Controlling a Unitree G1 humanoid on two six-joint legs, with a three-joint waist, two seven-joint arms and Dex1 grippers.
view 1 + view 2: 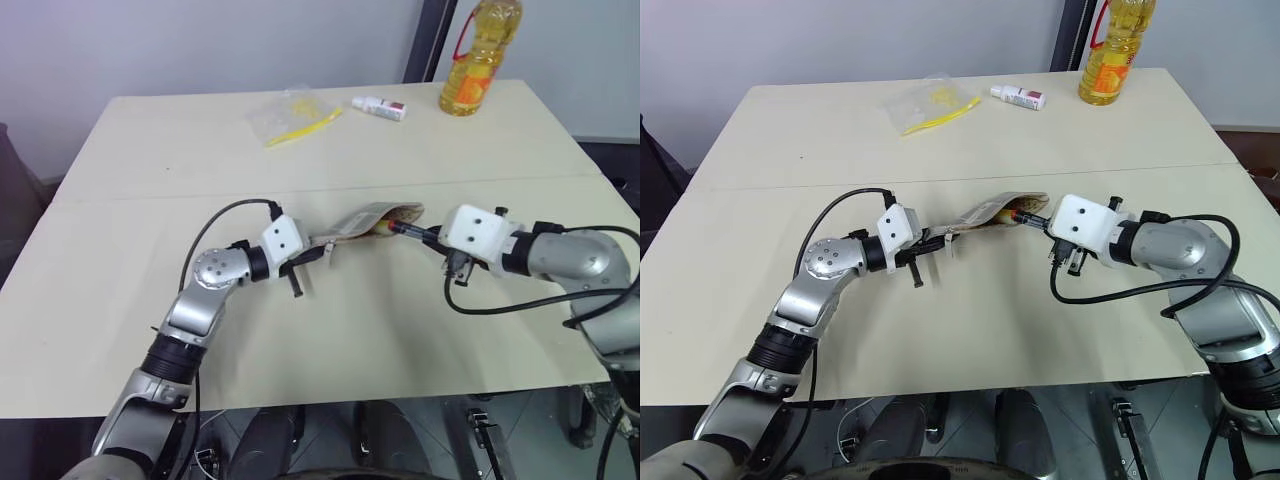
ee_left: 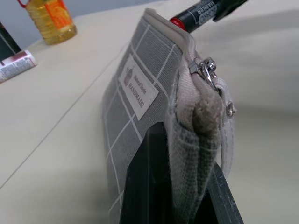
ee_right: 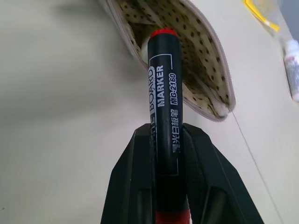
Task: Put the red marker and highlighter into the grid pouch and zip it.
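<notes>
Insertion step: the left gripper (image 2: 170, 196) clamps the pouch (image 2: 135, 116) above the table; the right gripper (image 3: 168, 158), clamped on the marker (image 3: 162, 93), must push its tip through the open mouth.

Both arms are built of rounded silver-grey metal segments joined by black collars. Each ends in a boxy white wrist housing: the left arm (image 1: 215, 290) carries one with small dark screw holes on its face, and the right arm (image 1: 570, 255) carries a larger one with two dark dots. A black cable arcs from the left elbow up into the white housing; another loops below the right wrist. The left gripper (image 2: 173, 200) and right gripper (image 3: 180, 154) have flat, matte black, wedge-shaped fingers.
</notes>
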